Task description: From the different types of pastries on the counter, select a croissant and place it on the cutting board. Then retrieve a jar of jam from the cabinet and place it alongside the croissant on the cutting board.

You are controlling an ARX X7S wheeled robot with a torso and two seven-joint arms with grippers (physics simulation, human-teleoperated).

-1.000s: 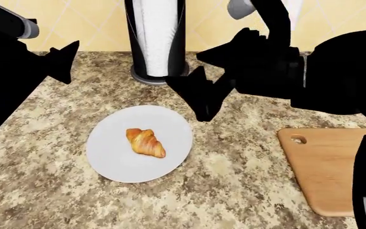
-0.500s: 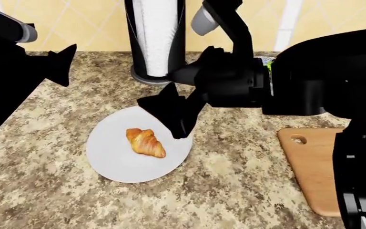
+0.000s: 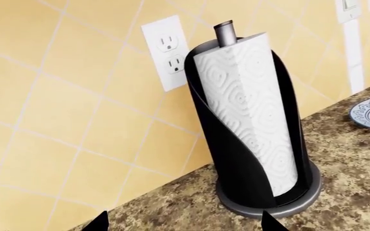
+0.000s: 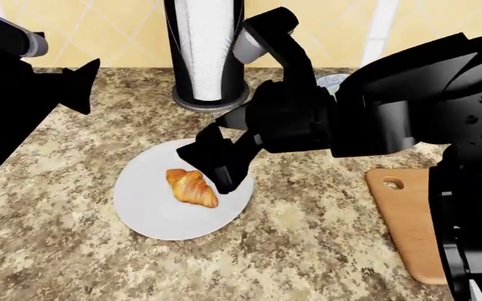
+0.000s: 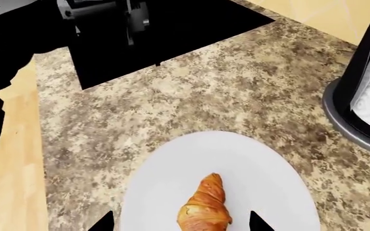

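Granite counter [image 4: 308,244] holds the croissant [image 4: 192,187] untouched on its white plate [image 4: 153,216], right gripper [image 4: 211,164] spread empty just beside it, cutting board [image 4: 413,219] bare at right, so every step remains.

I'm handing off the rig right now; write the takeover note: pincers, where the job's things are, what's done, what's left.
Right pincer: open, empty, poised over the white plate's edge just beside the croissant, not touching it.
Left pincer: idle at the counter's far left, open, facing the paper towel holder.
Croissant: on the plate, ungrasped.
Cutting board: bare where visible, to the plate's right, partly hidden by the right arm.
Jam jar and cabinet: not in view.
Done: approach only.
Left: grasp croissant, move it to the board, then fetch the jam and set it alongside.
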